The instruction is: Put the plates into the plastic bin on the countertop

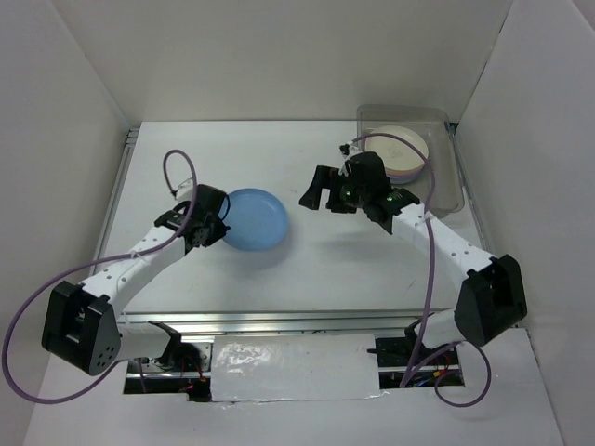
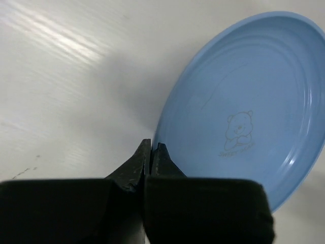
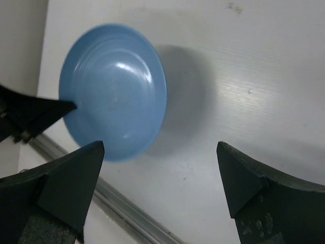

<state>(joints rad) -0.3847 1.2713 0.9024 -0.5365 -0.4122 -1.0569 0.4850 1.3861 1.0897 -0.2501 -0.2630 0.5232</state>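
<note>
Partly hidden: from above, the left gripper point(image 1: 216, 228) covers its own fingertips. The right arm's wrist point(image 1: 372, 181) masks the near-left edge of the stack in the plastic bin point(image 1: 448, 181), so we cannot count the plates there.
Left gripper: we see the jaws closed to a thin slit, pinching the left rim of the blue plate point(image 1: 256, 218). Its wrist view shows both fingertips point(image 2: 142, 162) clamped on that rim.
Blue plate: held above the countertop point(image 1: 325, 269), left of centre, with a faint bear drawing point(image 2: 237, 133) in its well. It tilts.
Right gripper point(image 1: 321, 190): fingers spread wide, holding nothing and touching nothing, above bare countertop between the blue plate and the bin. Its wrist view looks across at the blue plate.
Plastic bin: at the far right corner of the countertop. We note a cream plate point(image 1: 400, 142) on top and a lilac plate point(image 1: 414, 173) showing only its edge beneath.
</note>
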